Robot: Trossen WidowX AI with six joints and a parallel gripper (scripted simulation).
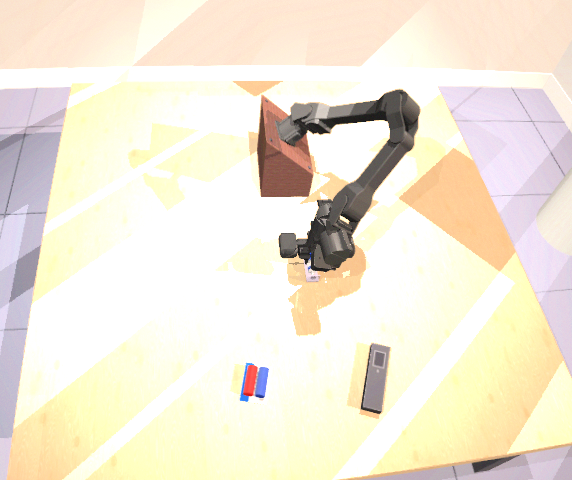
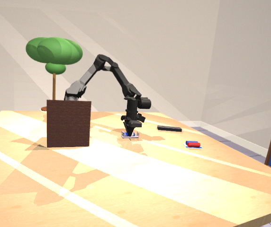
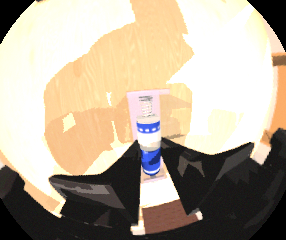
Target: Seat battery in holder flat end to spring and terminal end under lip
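Note:
The blue and white battery [image 3: 149, 135] [image 2: 125, 134] is between the fingertips and lies lengthwise over the pale holder [image 3: 133, 112] [image 2: 130, 137] [image 1: 312, 278]. In the exterior view it looks about level, between the end walls. The coil spring [image 3: 146, 106] shows between the far wall and the battery's far end; whether they touch is unclear. The battery's near end is by the holder's near wall; whether it is under the lip cannot be told. My gripper [image 3: 148, 141] [image 2: 130, 135] is shut on the battery, fingertips low at the holder. The top view mostly hides the battery beneath the gripper.
A dark brown wedge-shaped block [image 1: 286, 175] [image 2: 68, 123] stands beside the arm's base. A red cylinder [image 1: 250, 380] [image 2: 194, 144] and a blue cylinder [image 1: 261, 382] lie together toward the front. A dark remote-like box [image 1: 375, 382] [image 2: 169, 128] lies to their right in the top view.

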